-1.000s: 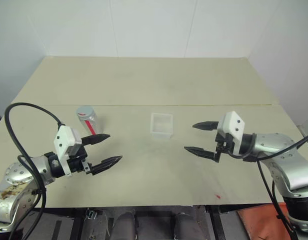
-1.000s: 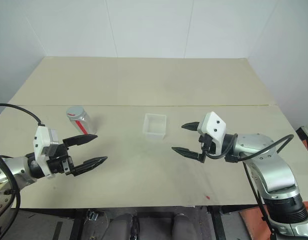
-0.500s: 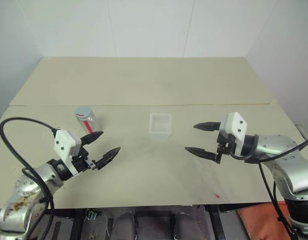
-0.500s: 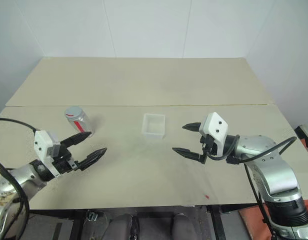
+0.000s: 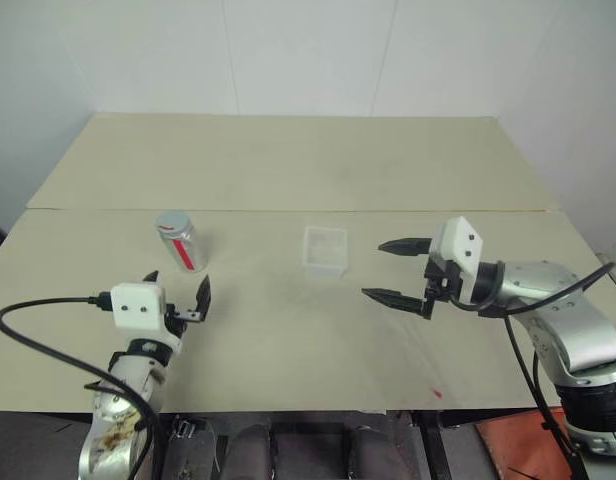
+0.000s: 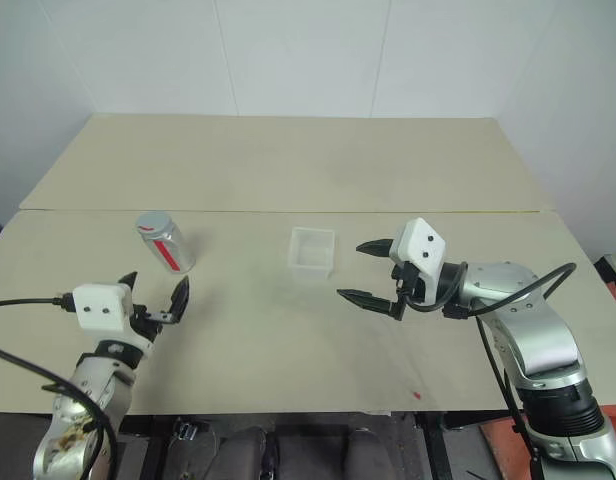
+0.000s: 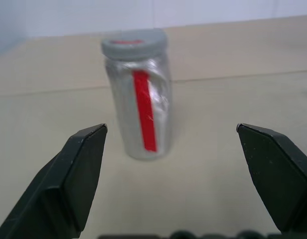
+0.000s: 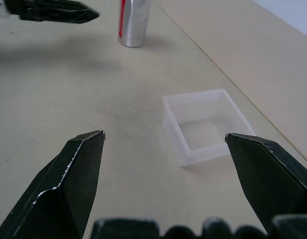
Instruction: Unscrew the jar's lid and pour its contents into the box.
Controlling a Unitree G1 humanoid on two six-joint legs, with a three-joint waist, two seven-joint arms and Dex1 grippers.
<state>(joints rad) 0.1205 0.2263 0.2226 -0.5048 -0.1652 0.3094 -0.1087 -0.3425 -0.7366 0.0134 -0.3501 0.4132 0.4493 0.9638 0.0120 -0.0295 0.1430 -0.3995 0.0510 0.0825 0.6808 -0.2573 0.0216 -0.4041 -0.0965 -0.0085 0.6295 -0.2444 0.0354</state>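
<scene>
On table, red-striped jar (image 7: 138, 99), grey lid (image 7: 134, 43).

Bright even light, soft shadows, left wrist view blurred

You are looking at a beige table (image 5: 288, 160) lying under plain white walls (image 5: 308, 50). A thin seam (image 5: 388, 210) is running across the tabletop from side to side, and a small red mark (image 5: 436, 392) is sitting near its front edge.
</scene>
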